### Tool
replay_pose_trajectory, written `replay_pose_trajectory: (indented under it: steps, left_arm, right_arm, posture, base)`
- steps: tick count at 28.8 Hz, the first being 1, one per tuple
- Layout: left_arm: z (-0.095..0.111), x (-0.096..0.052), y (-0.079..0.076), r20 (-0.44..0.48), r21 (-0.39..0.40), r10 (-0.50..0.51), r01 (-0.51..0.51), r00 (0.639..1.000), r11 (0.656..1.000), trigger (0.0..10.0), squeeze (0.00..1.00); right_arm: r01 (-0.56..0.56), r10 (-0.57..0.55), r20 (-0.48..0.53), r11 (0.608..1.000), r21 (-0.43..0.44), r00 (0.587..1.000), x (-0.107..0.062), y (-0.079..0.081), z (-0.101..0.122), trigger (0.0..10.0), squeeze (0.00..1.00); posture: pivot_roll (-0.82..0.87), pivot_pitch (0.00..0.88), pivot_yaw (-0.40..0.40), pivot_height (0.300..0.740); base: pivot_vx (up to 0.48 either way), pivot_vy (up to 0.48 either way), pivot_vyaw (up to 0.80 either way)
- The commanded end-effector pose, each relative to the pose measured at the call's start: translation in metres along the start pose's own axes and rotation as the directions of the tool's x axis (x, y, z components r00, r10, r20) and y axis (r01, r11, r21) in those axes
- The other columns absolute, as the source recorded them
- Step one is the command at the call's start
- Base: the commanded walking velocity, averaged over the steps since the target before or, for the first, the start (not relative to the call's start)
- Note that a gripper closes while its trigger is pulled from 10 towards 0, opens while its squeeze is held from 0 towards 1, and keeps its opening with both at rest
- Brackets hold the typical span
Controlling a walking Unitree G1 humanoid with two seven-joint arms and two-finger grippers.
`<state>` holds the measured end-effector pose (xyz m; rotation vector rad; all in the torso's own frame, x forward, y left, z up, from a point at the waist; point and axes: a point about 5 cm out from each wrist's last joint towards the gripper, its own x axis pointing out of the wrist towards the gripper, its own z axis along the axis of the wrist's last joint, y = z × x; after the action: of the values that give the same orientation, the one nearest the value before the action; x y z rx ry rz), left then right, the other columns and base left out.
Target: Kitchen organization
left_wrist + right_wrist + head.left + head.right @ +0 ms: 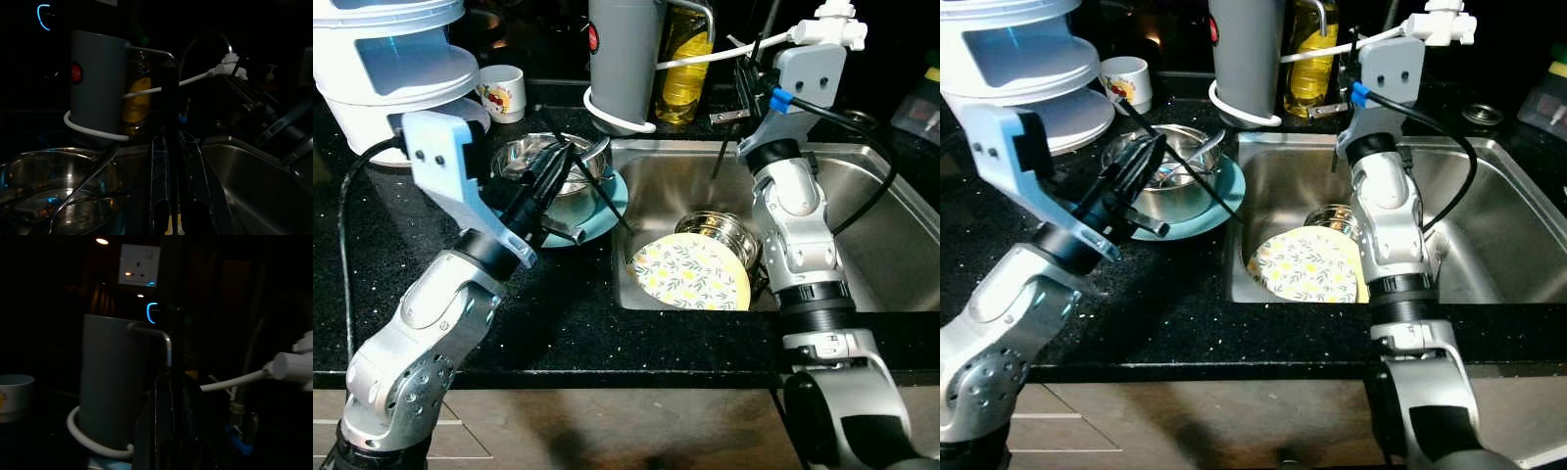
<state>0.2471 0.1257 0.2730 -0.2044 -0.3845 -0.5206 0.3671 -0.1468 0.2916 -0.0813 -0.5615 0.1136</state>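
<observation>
The black speckled countertop [558,313] carries a teal plate [607,211], a small printed cup [501,91], a grey canister [625,59] and a stack of white plastic tubs, with 1 steel sink [901,245] set in.

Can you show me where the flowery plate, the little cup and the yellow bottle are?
flowery plate [690,274], left eye view, middle of its patterned face.
little cup [501,92], left eye view, its white side.
yellow bottle [685,83], left eye view, its lower body.

Silver arms, black cables, blue-grey wrist housings
</observation>
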Motion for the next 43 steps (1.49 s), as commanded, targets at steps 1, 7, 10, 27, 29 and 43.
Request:
replay_pose_trajectory:
  steps: [1, 7, 10, 27, 29, 43]
  left_arm:
    - [-0.003, 0.002, -0.001, -0.002, 0.01, -0.011, 0.011, 1.0, 1.0, 10.0, 0.0]
    - [-0.006, 0.003, -0.002, -0.008, 0.006, -0.013, 0.013, 1.0, 1.0, 10.0, 0.0]
    - [-0.009, 0.003, -0.003, -0.019, 0.0, -0.008, 0.008, 1.0, 1.0, 10.0, 0.0]
    - [-0.011, 0.004, -0.003, -0.014, -0.006, -0.001, 0.001, 1.0, 1.0, 10.0, 0.0]
    - [-0.01, 0.004, -0.005, -0.012, -0.004, -0.015, 0.015, 1.0, 1.0, 10.0, 0.0]
    - [-0.011, 0.008, 0.0, -0.002, -0.002, 0.029, -0.029, 1.0, 1.0, 10.0, 0.0]
  right_arm:
    - [-0.02, 0.021, -0.023, 1.0, 0.017, 1.0, -0.002, 0.007, -0.002, 10.0, 0.0]
    - [-0.048, 0.048, -0.028, 0.999, 0.009, 0.998, -0.002, 0.017, 0.0, 10.0, 0.0]
    - [-0.059, 0.059, -0.033, 0.998, 0.008, 0.998, -0.002, 0.019, 0.002, 10.0, 0.0]
    - [-0.085, 0.085, -0.056, 0.996, 0.003, 0.995, -0.002, 0.024, 0.001, 10.0, 0.0]
    - [-0.09, 0.09, -0.058, 0.996, 0.004, 0.994, -0.002, 0.025, 0.001, 10.0, 0.0]
    - [-0.172, 0.172, -0.066, 0.985, 0.006, 0.983, 0.0, 0.042, 0.002, 10.0, 0.0]
  posture:
    - [0.14, 0.0, -0.046, 0.74]
    - [0.14, 0.0, -0.044, 0.74]
    - [0.14, 0.0, -0.045, 0.74]
    - [0.13, 0.0, -0.048, 0.74]
    - [0.13, 0.0, -0.051, 0.74]
    - [0.13, 0.0, -0.058, 0.74]
  base:
    - [0.0, -0.48, 0.0]
    - [0.0, -0.439, 0.0]
    - [0.0, -0.09, 0.0]
    - [0.0, 0.0, 0.0]
    - [0.0, -0.381, 0.0]
    - [0.0, -0.103, 0.0]
